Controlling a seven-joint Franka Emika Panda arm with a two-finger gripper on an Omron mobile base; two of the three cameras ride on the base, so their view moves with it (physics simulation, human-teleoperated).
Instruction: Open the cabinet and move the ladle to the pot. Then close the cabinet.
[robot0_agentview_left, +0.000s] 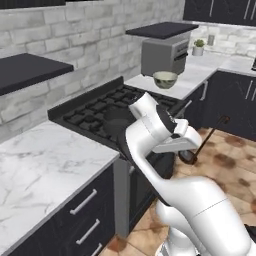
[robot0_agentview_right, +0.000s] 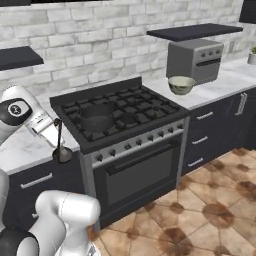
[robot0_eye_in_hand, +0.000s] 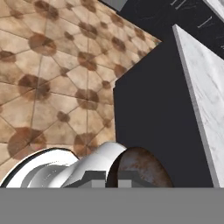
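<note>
One ladle (robot0_agentview_right: 60, 142) here, gripper (robot0_agentview_right: 52, 131) clamped shut on its thin handle, bowl hanging down just off the stove's left front corner, near the pot (robot0_agentview_right: 96, 116) on a burner. It looks light and stiff, but that skinny handle could swivel, so I'd grip mid-handle.

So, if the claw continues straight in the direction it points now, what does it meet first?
Probably the tiled floor: the claw, shut on the ladle, points down beside the dark cabinet side. Depth is unclear.
</note>
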